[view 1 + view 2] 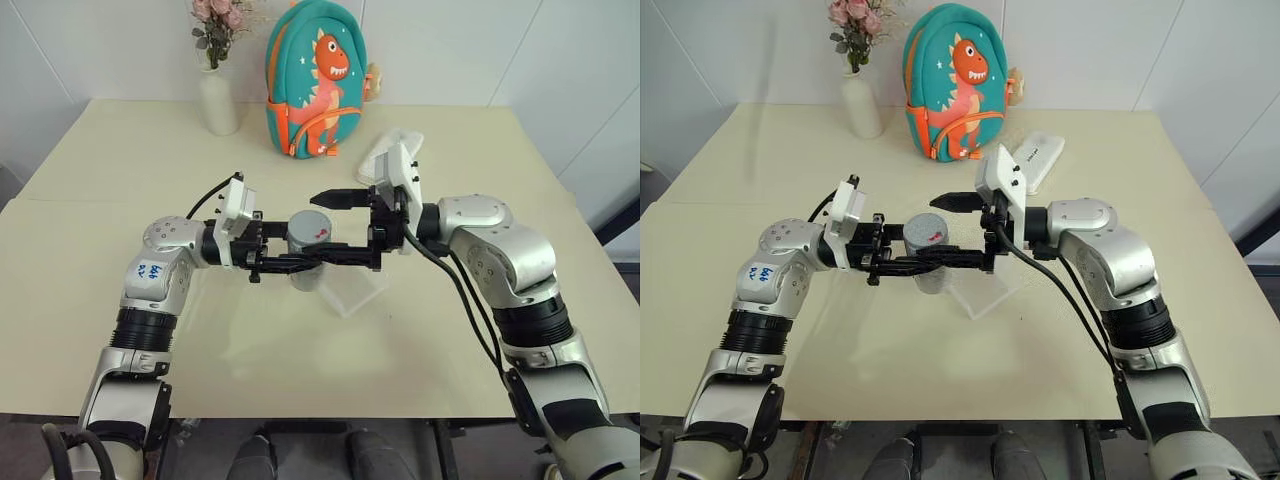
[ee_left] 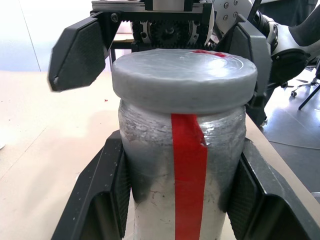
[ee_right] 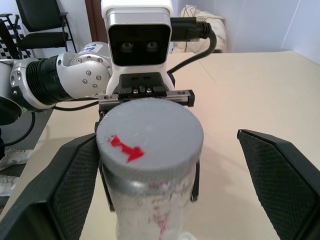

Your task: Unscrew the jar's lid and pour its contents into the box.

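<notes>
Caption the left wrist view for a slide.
Left gripper clamped on the jar, its lid still on, with the right gripper open around the lid.

I see the jar [image 2: 182, 200] as silvery and roughly coated, with a glossy red tape stripe; its lid [image 2: 184, 80] looks matt grey and slightly wrinkled. The fingers [image 3: 277, 185] carry black, finely textured pads. The box [image 1: 355, 290] is clear glossy plastic on a smooth, matt cream bench [image 1: 300, 370].
</notes>
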